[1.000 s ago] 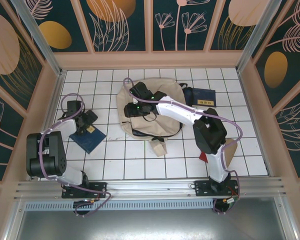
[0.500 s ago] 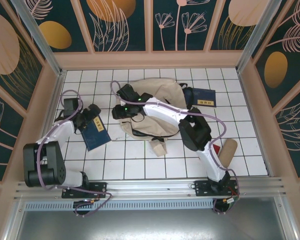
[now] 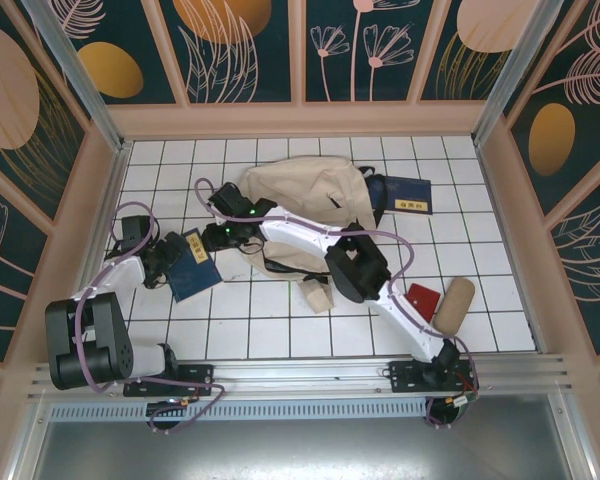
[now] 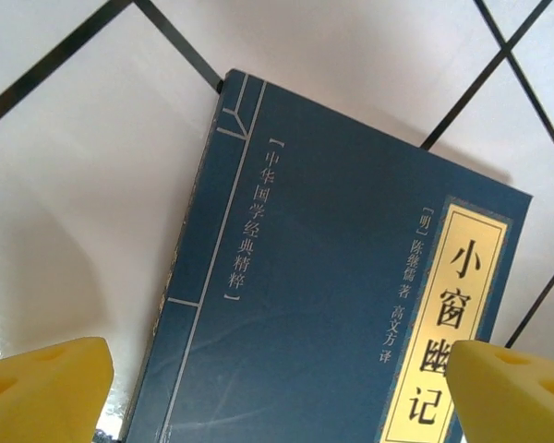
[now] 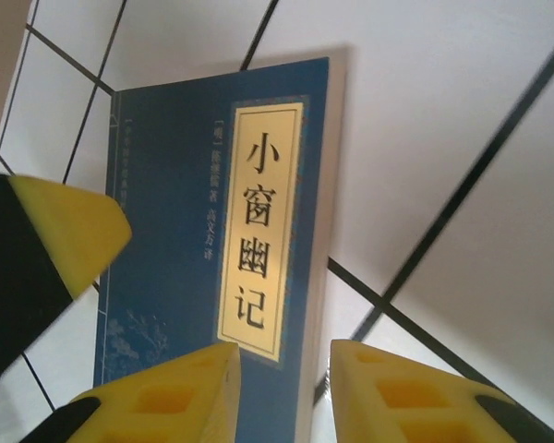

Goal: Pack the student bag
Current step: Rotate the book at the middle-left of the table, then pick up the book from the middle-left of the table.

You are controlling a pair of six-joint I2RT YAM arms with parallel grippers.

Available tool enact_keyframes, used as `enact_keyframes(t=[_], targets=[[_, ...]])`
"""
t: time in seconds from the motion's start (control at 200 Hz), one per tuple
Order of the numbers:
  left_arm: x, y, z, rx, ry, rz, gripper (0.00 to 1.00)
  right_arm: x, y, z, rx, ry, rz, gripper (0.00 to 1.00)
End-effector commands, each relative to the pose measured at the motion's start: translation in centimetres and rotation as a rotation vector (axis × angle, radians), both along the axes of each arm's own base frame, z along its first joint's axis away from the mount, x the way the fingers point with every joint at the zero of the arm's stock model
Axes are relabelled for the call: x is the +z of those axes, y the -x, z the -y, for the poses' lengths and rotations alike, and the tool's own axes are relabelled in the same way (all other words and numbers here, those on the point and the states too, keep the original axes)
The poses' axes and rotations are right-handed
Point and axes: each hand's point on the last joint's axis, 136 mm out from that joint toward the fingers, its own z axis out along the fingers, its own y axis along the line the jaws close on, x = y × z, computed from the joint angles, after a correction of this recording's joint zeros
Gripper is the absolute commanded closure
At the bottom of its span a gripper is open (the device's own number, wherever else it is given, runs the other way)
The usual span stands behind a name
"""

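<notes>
My right end effector (image 5: 283, 360), swung left off the bag (image 3: 315, 195) at the far middle of the table (image 3: 280, 325), narrows, gripping nothing yet, about the edge of the blue book (image 5: 166, 231), which my wide-open, empty left end effector (image 4: 277, 360) straddles; it likely goes in next.

two books (image 3: 193, 262) (image 3: 410, 195), one bag (image 3: 310, 190), one roll (image 3: 455, 305), one pouch (image 3: 422, 297)

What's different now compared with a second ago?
The right hand swung left, off the student bag and over to the blue book. The book turned and edged toward the bag; the left hand stayed open by it. The second book by the bag stayed put.
</notes>
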Motion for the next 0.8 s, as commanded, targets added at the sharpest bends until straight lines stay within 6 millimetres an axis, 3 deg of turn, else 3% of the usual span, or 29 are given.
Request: enact_keyframes(t=[0.0,0.42,0.53,0.796], targets=[[-1.0,0.5,0.6,-0.004,0.047,-0.017,0.08,-0.2,0.5,-1.0,0.033,-0.028,-0.032,0.70],[-1.5,0.6,3.8,-0.104,0.197,0.024,0.10,-3.8,1.4,-0.9,0.051,0.004,-0.098,0.71],[-0.8,0.2,5.0,-0.159,0.255,0.065,0.11,-4.4,2.0,-0.9,0.061,0.002,-0.141,0.72],[3.5,-1.1,7.7,-0.279,0.379,0.223,0.12,-4.7,2.4,-0.9,0.060,-0.014,-0.192,0.74]])
